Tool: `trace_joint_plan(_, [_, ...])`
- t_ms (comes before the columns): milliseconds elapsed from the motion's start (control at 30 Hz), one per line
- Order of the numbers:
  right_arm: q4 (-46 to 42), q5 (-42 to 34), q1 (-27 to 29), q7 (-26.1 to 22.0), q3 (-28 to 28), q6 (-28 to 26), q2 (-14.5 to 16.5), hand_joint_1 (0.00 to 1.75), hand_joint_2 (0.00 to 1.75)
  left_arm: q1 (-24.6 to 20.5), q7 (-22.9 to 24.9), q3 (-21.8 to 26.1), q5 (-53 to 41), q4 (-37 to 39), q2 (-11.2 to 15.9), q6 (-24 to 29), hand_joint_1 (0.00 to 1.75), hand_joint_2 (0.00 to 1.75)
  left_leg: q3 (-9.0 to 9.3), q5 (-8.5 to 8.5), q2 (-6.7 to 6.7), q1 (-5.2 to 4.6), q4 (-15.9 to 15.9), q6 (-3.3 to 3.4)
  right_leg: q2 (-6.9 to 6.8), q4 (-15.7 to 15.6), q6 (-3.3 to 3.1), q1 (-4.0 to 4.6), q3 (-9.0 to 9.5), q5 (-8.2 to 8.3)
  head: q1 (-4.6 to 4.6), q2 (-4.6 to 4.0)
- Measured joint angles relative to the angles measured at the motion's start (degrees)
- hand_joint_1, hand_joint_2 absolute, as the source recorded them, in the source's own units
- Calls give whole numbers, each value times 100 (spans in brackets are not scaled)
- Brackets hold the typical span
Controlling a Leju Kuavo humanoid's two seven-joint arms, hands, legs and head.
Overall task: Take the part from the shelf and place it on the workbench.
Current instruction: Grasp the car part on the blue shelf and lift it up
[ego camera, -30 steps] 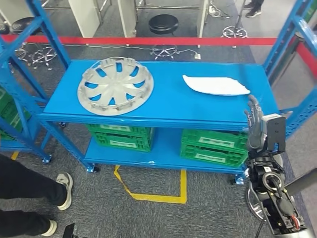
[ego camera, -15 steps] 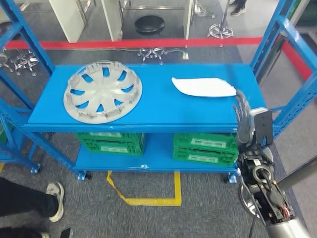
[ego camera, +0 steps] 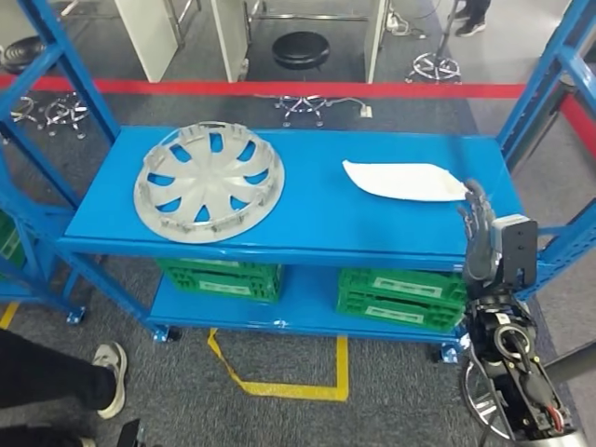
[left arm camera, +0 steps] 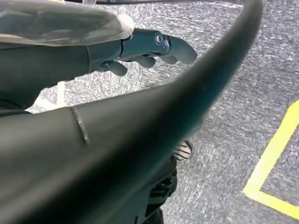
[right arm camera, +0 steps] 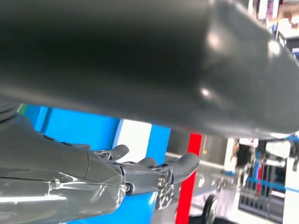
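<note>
Right hand (ego camera: 478,228) raised, fingers extended, empty.

Blue shelf units (ego camera: 302,219): two, the one in front with two levels; the upper level carries one silver wheel cover (ego camera: 209,181) and one flat white part (ego camera: 404,180). The lower level holds two stacks of green crates (ego camera: 222,277) (ego camera: 400,294) side by side. Behind the shelf: one red barrier tape (ego camera: 295,89) and two black round stools (ego camera: 300,48); on the floor in front, one yellow tape marking (ego camera: 288,382).
</note>
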Motion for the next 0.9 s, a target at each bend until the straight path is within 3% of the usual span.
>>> trace_joint_plan(67, [-4,5,-14,-5,-2,1,0,0,0,-8,0,0,-3,2,4,0,0,0,-66,-80,2,8,208,-67,0,-47,-54,-33,87,24,-37,-1])
trace_joint_plan(100, [-7,9,-25,-7,-1,3,1,0,0,-20,0,0,-3,3,7,0,0,0,-216,-190,4,24,480,-105,-3,-68,-68,-46,109,20,-73,-1])
trace_joint_plan(200, [-1,13,-39,-7,6,21,8,0,0,-33,2,-1,14,3,1,1,0,0,-959,-575,7,85,1604,-202,-7,-76,-93,-53,138,-29,-168,0])
trace_joint_plan(233, [4,13,-39,-7,10,30,13,0,0,-24,3,-1,24,3,-1,2,0,0,-1116,-568,8,101,1748,-214,-3,-76,-90,-56,161,-56,-184,0])
trace_joint_plan(267, [8,14,-39,-7,14,36,20,0,0,-15,5,-1,32,3,-1,7,0,0,-1157,-433,8,112,1661,-215,4,-76,-81,-61,198,-89,-204,0])
trace_joint_plan(333, [11,16,-53,-7,20,50,39,0,0,-5,7,0,40,4,8,16,0,0,-938,113,9,120,908,-173,14,-82,-47,-75,294,-170,-251,0])
trace_joint_plan(367, [13,16,-66,-7,23,57,49,0,0,-5,7,1,40,4,14,20,0,0,-801,290,11,111,501,-148,18,-82,-20,-73,345,-214,-279,0])
trace_joint_plan(433, [20,17,-94,-5,29,66,61,0,0,-9,8,2,40,5,22,19,0,0,-644,350,11,86,60,-79,23,-98,52,-64,408,-277,-318,0])
trace_joint_plan(467, [25,17,-105,-5,32,68,63,0,0,-7,10,2,40,5,23,19,0,0,-627,282,10,78,24,-43,28,-92,92,-53,446,-283,-319,0])
trace_joint_plan(567, [38,18,-129,-8,45,71,67,0,0,3,20,2,44,5,19,19,0,0,-470,332,8,91,-34,82,15,90,181,-53,452,-368,-265,-1])
trace_joint_plan(633, [50,19,-143,-12,49,73,68,0,0,-6,20,2,48,5,19,20,0,0,-368,296,10,85,-42,140,3,705,189,-58,142,-620,-192,-1])
trace_joint_plan(700, [72,19,-137,-16,50,73,68,0,0,-5,20,3,56,5,22,26,0,0,-296,226,7,62,-40,170,4,1460,186,-45,-328,-931,-119,-1])
trace_joint_plan(733, [85,19,-131,-18,52,75,68,0,0,1,21,4,60,5,21,29,0,0,-251,186,4,50,-39,175,4,1644,184,-38,-494,-1002,-93,0])
trace_joint_plan(767, [98,19,-129,-24,55,78,68,0,0,6,21,4,65,5,19,32,0,0,-195,143,0,38,-38,177,4,1606,179,-36,-561,-948,-67,0])
trace_joint_plan(800, [111,19,-132,-31,56,84,68,0,0,9,21,4,69,5,14,34,0,0,-128,96,-5,28,-37,175,3,1366,168,-33,-535,-763,-41,0])
trace_joint_plan(867, [137,18,-145,-52,58,96,68,0,0,6,22,4,79,5,1,38,0,0,8,-2,-13,11,-29,152,3,592,113,-10,-344,-198,9,0])
trace_joint_plan(900, [153,17,-155,-58,62,102,69,0,0,1,22,4,86,5,-5,42,0,0,45,-44,-19,3,-22,128,2,297,84,7,-268,-38,31,0])
